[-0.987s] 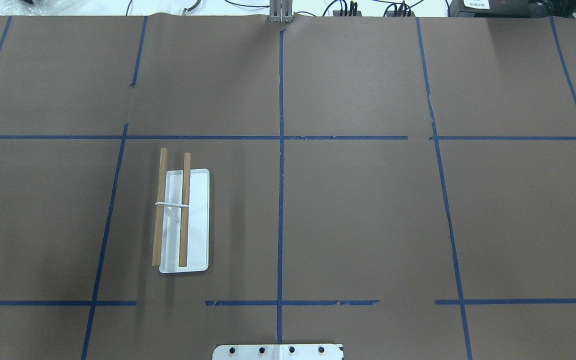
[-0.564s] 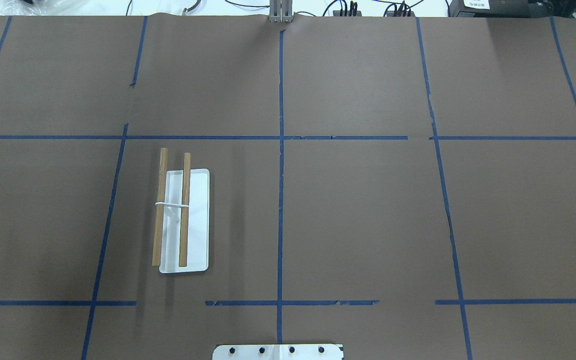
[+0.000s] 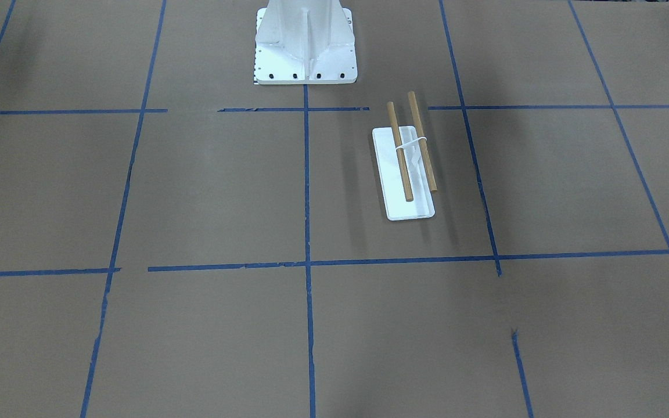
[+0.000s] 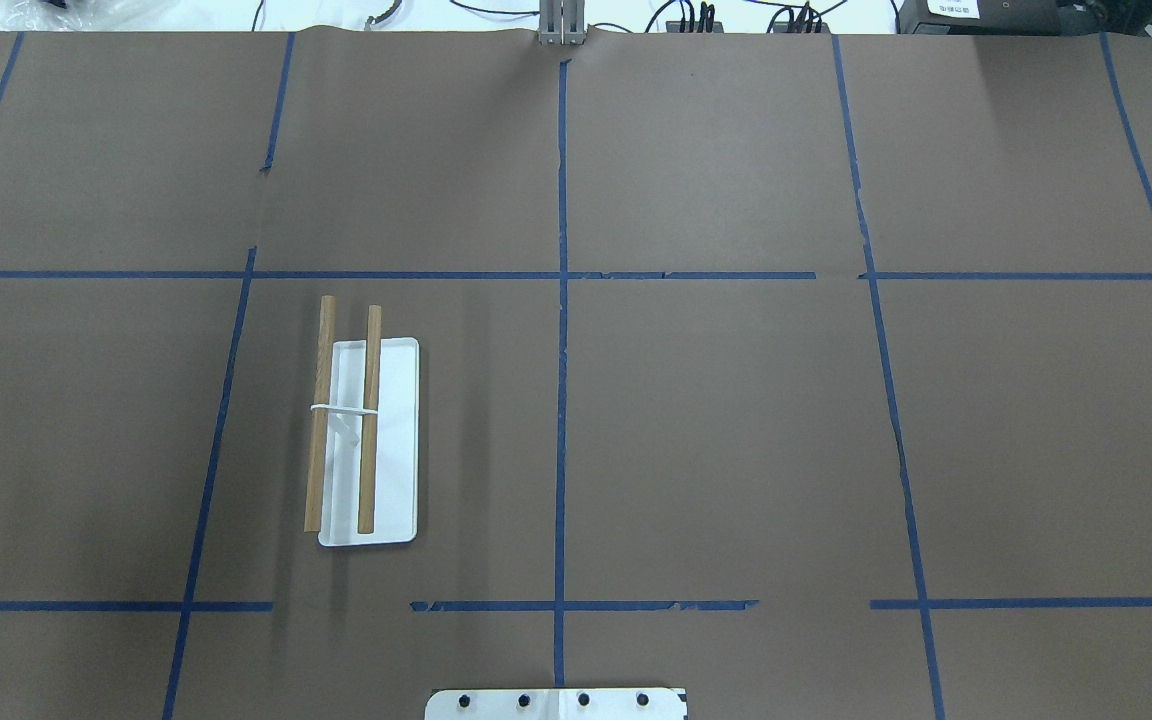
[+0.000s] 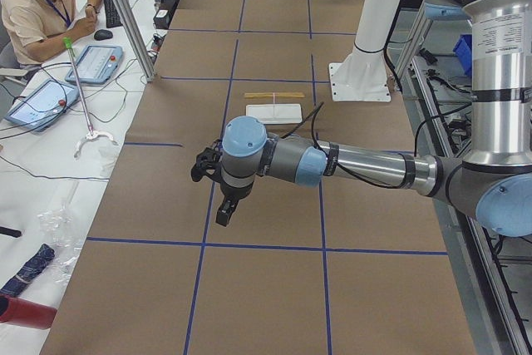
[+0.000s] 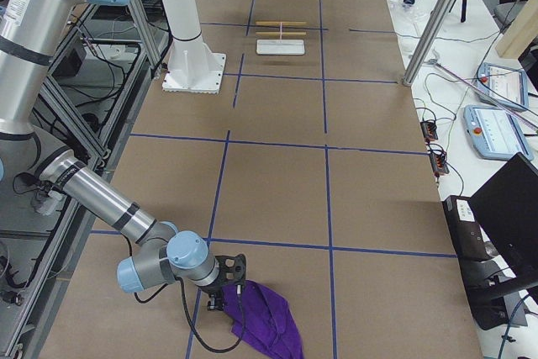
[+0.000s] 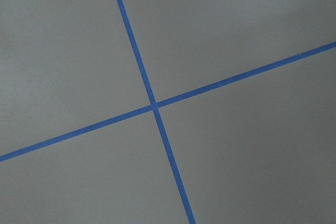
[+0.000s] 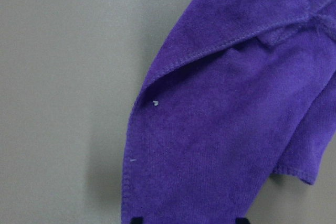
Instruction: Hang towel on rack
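The rack has two wooden dowels joined by a white band on a small white tray. It stands left of centre, and shows in the front view and the left side view. A purple towel lies crumpled on the table at its far right end and fills the right wrist view. My right gripper hovers just over the towel's edge, open, with only its fingertips showing. My left gripper hangs over a tape crossing at the left end. It is open.
The white bolted pedestal stands at the robot's side of the table. Blue tape lines divide the brown table cover into squares. An operator sits beyond the far edge with tablets and cables.
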Action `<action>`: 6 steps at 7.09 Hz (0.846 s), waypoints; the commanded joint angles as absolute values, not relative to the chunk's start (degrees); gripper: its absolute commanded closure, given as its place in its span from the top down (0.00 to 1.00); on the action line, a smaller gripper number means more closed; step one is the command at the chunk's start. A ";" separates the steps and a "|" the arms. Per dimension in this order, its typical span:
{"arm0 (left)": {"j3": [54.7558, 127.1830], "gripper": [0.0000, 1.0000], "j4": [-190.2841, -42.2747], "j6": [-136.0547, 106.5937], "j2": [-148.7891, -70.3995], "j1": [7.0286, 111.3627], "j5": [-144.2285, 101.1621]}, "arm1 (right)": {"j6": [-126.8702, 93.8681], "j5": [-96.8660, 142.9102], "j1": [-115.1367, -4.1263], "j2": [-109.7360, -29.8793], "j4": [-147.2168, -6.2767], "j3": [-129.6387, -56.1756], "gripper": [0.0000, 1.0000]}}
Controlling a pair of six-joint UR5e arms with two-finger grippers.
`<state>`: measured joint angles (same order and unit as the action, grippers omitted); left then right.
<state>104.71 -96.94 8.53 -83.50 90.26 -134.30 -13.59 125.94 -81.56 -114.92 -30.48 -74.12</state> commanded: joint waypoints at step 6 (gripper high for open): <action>104.68 1.00 -96.94 8.53 -83.50 90.26 -134.30 | -13.36 125.77 -75.42 -114.61 -30.41 -74.09 0.63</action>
<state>104.73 -96.94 8.53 -83.50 90.26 -134.30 -13.43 125.94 -76.42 -114.61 -30.41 -74.09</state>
